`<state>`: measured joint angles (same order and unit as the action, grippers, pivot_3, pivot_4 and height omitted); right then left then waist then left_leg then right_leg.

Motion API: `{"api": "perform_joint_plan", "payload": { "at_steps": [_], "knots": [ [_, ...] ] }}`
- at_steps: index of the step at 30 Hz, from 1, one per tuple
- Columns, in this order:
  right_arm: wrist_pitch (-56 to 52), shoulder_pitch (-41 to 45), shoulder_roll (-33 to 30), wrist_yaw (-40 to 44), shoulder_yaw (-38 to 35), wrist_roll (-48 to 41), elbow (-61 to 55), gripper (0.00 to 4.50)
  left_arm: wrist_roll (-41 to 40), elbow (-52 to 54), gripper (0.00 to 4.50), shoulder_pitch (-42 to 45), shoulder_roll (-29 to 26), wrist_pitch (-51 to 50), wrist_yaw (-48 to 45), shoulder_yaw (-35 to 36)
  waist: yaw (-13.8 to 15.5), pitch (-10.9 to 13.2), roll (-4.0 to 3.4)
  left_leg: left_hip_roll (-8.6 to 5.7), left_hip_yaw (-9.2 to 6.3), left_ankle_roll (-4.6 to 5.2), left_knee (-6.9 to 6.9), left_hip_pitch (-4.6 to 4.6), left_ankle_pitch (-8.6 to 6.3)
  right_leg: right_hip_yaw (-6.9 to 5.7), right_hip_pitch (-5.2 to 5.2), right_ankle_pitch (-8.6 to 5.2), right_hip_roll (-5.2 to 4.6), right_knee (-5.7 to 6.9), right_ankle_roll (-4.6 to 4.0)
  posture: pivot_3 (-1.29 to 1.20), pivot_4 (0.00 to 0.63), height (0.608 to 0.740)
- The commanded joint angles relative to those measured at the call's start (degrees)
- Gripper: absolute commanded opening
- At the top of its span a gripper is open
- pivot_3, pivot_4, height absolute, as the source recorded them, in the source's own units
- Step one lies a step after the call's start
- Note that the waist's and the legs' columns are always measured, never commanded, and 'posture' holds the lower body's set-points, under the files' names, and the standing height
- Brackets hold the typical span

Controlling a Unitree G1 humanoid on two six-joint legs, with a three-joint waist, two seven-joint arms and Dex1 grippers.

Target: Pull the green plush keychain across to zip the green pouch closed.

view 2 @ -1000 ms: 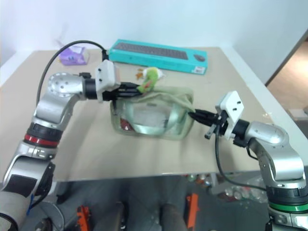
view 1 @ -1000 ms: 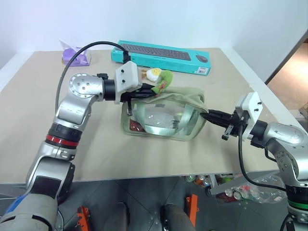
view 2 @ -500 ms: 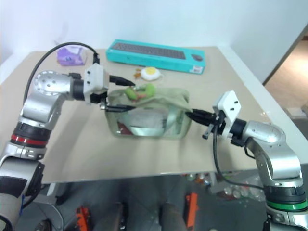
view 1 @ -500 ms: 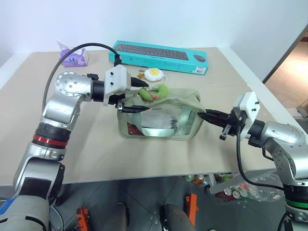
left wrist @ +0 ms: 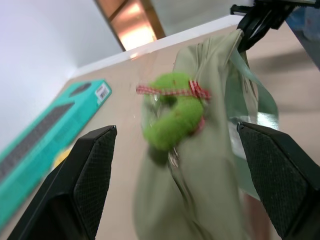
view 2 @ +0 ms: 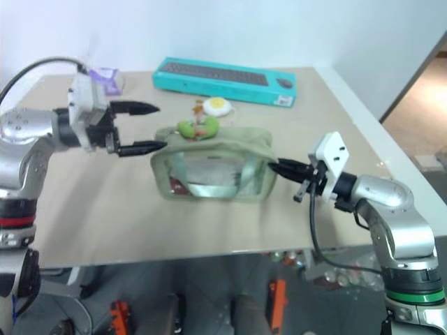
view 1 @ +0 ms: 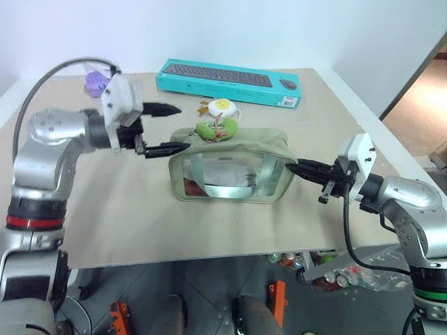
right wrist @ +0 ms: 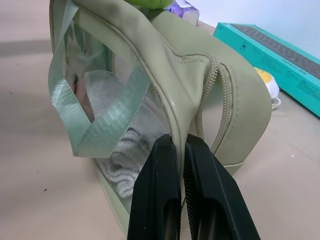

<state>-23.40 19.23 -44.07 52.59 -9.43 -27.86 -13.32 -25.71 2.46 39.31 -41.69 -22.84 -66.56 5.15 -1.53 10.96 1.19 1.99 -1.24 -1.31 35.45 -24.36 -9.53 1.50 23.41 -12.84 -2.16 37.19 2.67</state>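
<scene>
Right now your left arm reaches in from the pouch's left side, forearm roughly level, with the left end effector [view 1: 167, 128] pointing toward the green pouch [view 1: 234, 167]. Its two fingers [view 1: 162, 109] stand wide apart, one above the other, and grip nothing; the lower fingertip sits just beside the pouch's left top corner, and whether it touches you cannot tell from the head views.

Your right arm comes in from the pouch's right side, elbow bent, gripper level. The right end effector [right wrist: 176, 145] is closed, its fingers pinched on the edge of the pouch's right end, next to the end of the zipper [right wrist: 212, 100].

You have one pouch, standing upright on the desk [view 1: 140, 223]. It has a clear side window showing white cloth inside. One green webbing strap [right wrist: 102, 122] loops across that window. One green plush keychain [view 1: 216, 128] rests on top of the pouch near its left end, with a red-checked band around it in the left wrist view.

Behind the pouch, one white-and-yellow egg charm [view 1: 222, 107] lies on the desk just beyond the keychain. One teal keyboard box [view 1: 230, 81] lies farther back. One purple item [view 1: 94, 80] sits well off to the pouch's rear left.
</scene>
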Motion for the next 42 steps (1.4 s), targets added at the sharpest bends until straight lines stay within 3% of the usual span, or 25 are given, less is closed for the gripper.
{"api": "perform_joint_plan", "payload": {
  "at_steps": [1, 8, 19, 23, 31, 37, 42],
  "knots": [
    [1.16, 1.16, -0.32, 0.57, -0.78, -0.07, 0.09, 0.00, -4.05, 9.25, 4.00, -6.41, -1.43, -5.10, 4.08, 4.64, 0.04, 0.00, 0.00, 0.00, 0.00, 0.00, 0.01, 0.01, 0.00, 0.00, -0.02, 0.00, 0.00, 0.00, 0.00, 0.00, 0.150, 0.740],
    [1.62, 2.36, 0.20, 0.65, 0.31, 0.08, 1.18, 0.00, -5.31, 17.50, 4.00, -18.58, 4.35, -7.50, 15.49, 6.39, 0.33, 0.00, 0.01, 0.02, 0.06, -0.03, 0.04, 0.12, 0.02, 0.03, -0.11, -0.06, -0.02, -0.01, -0.30, 0.00, 0.150, 0.740],
    [1.68, 3.03, 0.30, 1.14, 0.58, 0.38, 1.77, 0.00, -1.11, 15.21, 4.00, -18.43, 9.86, -2.04, 22.35, 2.87, 0.32, 0.00, 0.02, 0.14, 0.06, -0.05, 0.05, 0.11, 0.03, 0.06, -0.06, 0.03, 0.17, -0.01, -0.38, 0.00, 0.150, 0.740],
    [1.63, 2.86, 0.43, 1.09, 0.55, 0.54, 1.61, 0.00, -1.39, 14.75, 2.89, -18.11, 10.51, -1.45, 22.71, 2.08, 0.33, 0.00, 0.02, 0.14, 0.05, -0.05, 0.04, 0.11, 0.03, 0.06, -0.06, 0.03, 0.18, -0.01, -0.39, 0.00, 0.150, 0.740],
    [1.21, 1.59, 0.02, 1.28, -0.14, 0.31, 0.44, 0.00, -1.46, 14.66, 0.07, -18.40, 10.75, -0.34, 22.67, 2.16, 0.33, 0.00, 0.02, 0.15, 0.07, -0.05, 0.05, 0.12, 0.03, 0.08, -0.05, 0.03, 0.19, -0.01, -0.40, 0.00, 0.150, 0.740],
    [-1.52, 1.30, -1.10, 3.25, -0.35, -1.89, -0.15, 0.00, -1.50, 14.50, 0.07, -18.73, 9.95, -0.60, 21.44, 1.86, 0.33, 0.00, 0.02, 0.17, 0.07, -0.05, 0.05, 0.12, 0.03, 0.08, -0.05, 0.03, 0.21, -0.01, -0.41, 0.00, 0.150, 0.740],
    [-3.36, 1.33, -3.11, 5.46, -0.87, -3.54, -1.43, 1.68, -1.25, 14.20, 0.00, -18.80, 9.68, -0.60, 20.73, 1.62, 0.34, 0.00, 0.02, 0.17, 0.07, -0.05, 0.05, 0.12, 0.03, 0.08, -0.05, 0.03, 0.21, -0.01, -0.42, 0.00, 0.150, 0.740]
  ]
}}
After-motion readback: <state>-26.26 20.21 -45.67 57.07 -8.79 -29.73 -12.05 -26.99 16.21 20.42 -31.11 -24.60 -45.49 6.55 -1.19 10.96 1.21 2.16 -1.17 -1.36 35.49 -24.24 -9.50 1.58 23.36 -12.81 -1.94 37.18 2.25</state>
